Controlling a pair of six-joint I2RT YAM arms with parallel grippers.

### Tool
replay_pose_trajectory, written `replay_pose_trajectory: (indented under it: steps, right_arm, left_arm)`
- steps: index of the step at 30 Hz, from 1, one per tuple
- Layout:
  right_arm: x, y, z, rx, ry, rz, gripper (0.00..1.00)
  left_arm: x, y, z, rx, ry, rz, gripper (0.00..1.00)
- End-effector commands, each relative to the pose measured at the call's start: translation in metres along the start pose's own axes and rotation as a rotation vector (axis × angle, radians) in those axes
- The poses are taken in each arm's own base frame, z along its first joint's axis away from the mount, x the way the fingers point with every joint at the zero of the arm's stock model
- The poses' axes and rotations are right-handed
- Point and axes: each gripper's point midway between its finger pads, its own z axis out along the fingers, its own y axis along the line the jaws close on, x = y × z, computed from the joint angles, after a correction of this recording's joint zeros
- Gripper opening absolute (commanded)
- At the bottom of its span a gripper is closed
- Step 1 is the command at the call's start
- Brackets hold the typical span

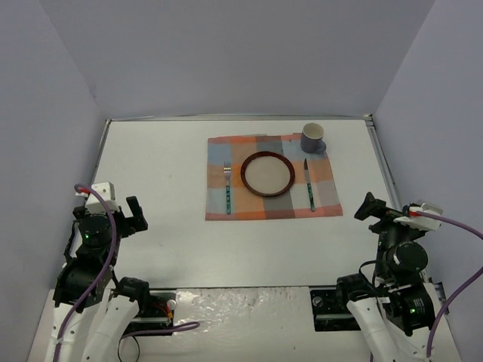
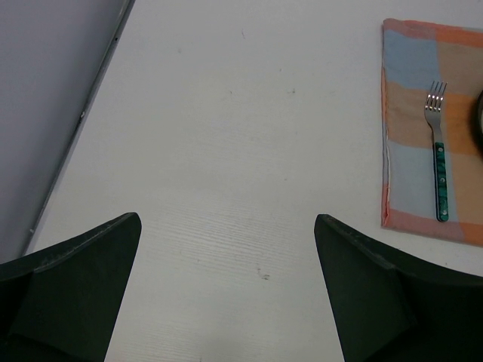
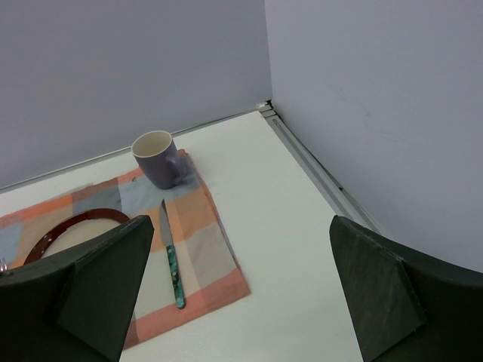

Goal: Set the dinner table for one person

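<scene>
On the white dinner table (image 1: pixel 162 162) lies an orange-and-blue plaid mat (image 1: pixel 324 196). On the mat are a red-rimmed plate (image 1: pixel 267 173), a fork (image 1: pixel 227 187) with a green handle to its left, and a knife (image 1: pixel 309 185) to its right. A purple mug (image 1: pixel 312 138) stands on the mat's far right corner. My left gripper (image 1: pixel 133 215) is open and empty over the near left of the table; in its wrist view (image 2: pixel 226 219) the fork (image 2: pixel 438 166) is far ahead on the right. My right gripper (image 1: pixel 375 207) is open and empty at the near right; in its wrist view (image 3: pixel 241 222) the knife (image 3: pixel 172 260) and mug (image 3: pixel 157 158) show.
Thin metal rails (image 1: pixel 385 170) edge the table, with grey walls close on the left, back and right. The arm bases and cables (image 1: pixel 158 309) sit at the near edge. The right rail (image 3: pixel 317 173) runs close beside my right gripper.
</scene>
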Motion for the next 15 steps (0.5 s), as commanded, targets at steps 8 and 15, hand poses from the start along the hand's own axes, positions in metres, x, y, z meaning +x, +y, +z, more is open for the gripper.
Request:
replay_pose_trajectory:
  steps: [8,15]
  right_arm:
    - [-0.0174,0.0118,0.0027,-0.053,-0.063,0.031,1.00]
    - [-0.0178,0.0133,0.0031,-0.059,-0.061,0.031,1.00]
  left_arm:
    - [-0.0208,0.0008,0.0065,-0.027,-0.061,-0.018,0.97]
    - [-0.0196,0.0008,0.0070,-0.028,-0.056,-0.017,0.97]
